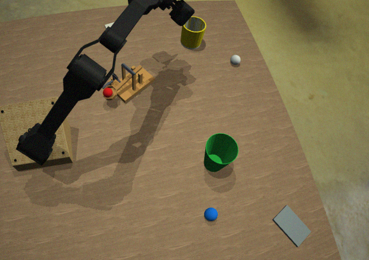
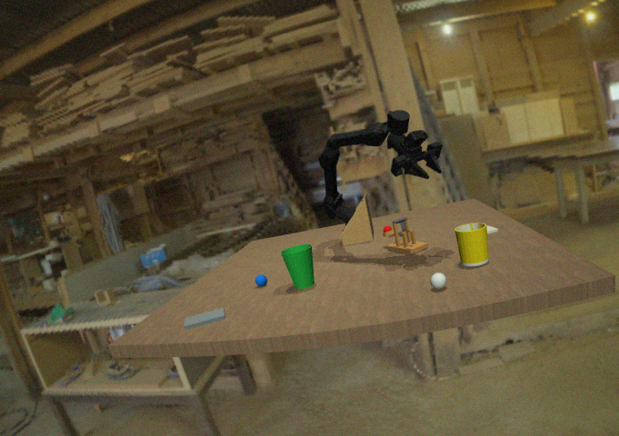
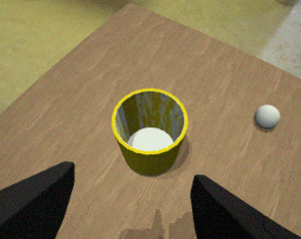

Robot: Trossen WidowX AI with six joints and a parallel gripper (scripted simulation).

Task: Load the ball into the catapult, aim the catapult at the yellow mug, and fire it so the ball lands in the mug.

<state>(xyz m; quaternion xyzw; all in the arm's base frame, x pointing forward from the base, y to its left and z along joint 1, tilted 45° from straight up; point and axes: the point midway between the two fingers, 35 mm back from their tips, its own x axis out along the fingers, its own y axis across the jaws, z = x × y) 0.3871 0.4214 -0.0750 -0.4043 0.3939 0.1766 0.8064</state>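
Observation:
The red ball [image 1: 107, 92] [image 2: 387, 229] sits in the cup at the end of the wooden catapult's arm. The catapult [image 1: 126, 95] [image 2: 413, 247] stands left of centre in the top view, its base running up and to the right. The yellow mug [image 1: 192, 38] [image 2: 472, 246] [image 3: 150, 161] stands upright beyond it, with only its pale bottom visible inside. My gripper [image 2: 434, 174] [image 3: 134, 178] is open, its fingers partly apart with nothing between them. It hangs high above the table, beyond the catapult and near the mug's side. Its fingers are hidden in the top view.
A white ball [image 1: 235, 59] [image 2: 438, 281] [image 3: 267, 117] lies near the mug. A green cup [image 1: 213, 167] [image 2: 299, 267], a blue ball [image 1: 211, 214] [image 2: 261, 281] and a grey plate [image 1: 292, 226] [image 2: 204, 318] are farther off. A pale flat piece [image 1: 109, 25] [image 2: 495, 230] lies partly hidden.

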